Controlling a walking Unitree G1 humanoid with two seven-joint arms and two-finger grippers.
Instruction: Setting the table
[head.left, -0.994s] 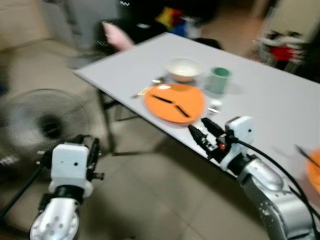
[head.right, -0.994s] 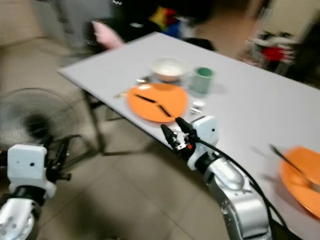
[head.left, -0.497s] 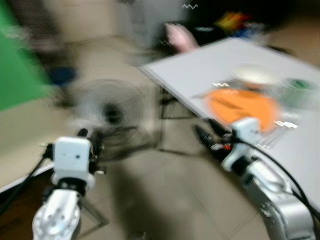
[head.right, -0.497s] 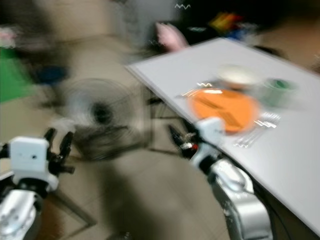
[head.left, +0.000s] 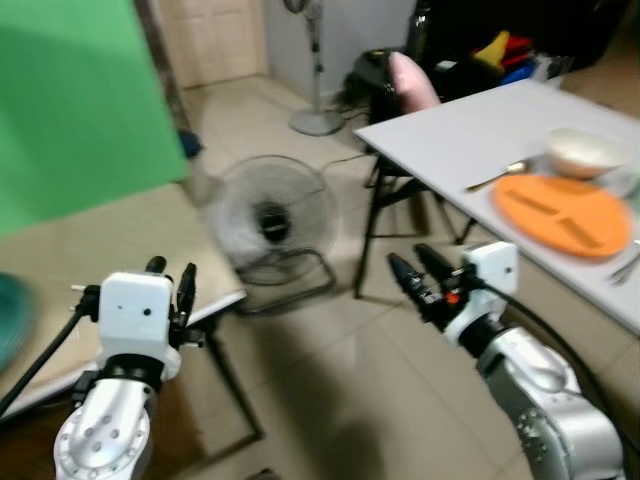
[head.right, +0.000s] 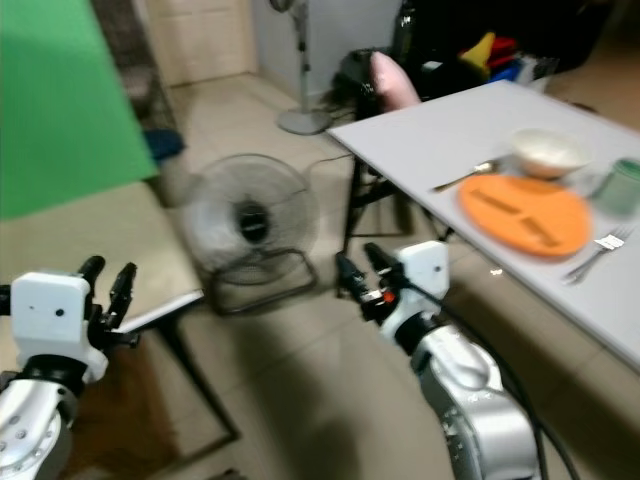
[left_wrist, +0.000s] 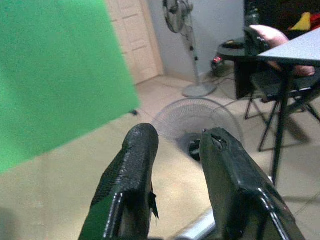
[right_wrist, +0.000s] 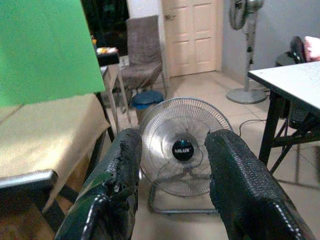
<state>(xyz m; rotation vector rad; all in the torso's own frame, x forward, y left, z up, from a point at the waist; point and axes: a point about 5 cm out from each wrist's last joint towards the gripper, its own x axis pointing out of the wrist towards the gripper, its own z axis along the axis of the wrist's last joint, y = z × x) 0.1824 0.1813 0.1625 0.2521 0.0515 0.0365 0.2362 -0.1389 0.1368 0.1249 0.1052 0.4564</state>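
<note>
Grippers, two, both held above table height and both empty: left gripper with fingers spread, beside the corner of a tan-topped low table; right gripper with fingers spread, just off the near edge of the counter. Counter, white, on black legs, standing at the robot's right. Place setting near the counter's near edge: orange plate with two dark sticks lying on it; white bowl just behind the plate, toward the far edge; spoon beside the plate on the side toward the counter's left corner; green cup, blurred, beside the bowl; fork on the plate's right. Floor fan, round wire cage, on the floor between the two grippers and beyond them. Standing fan by the far wall. Green screen at the left. Chair with a pink cushion past the counter's far left corner.
</note>
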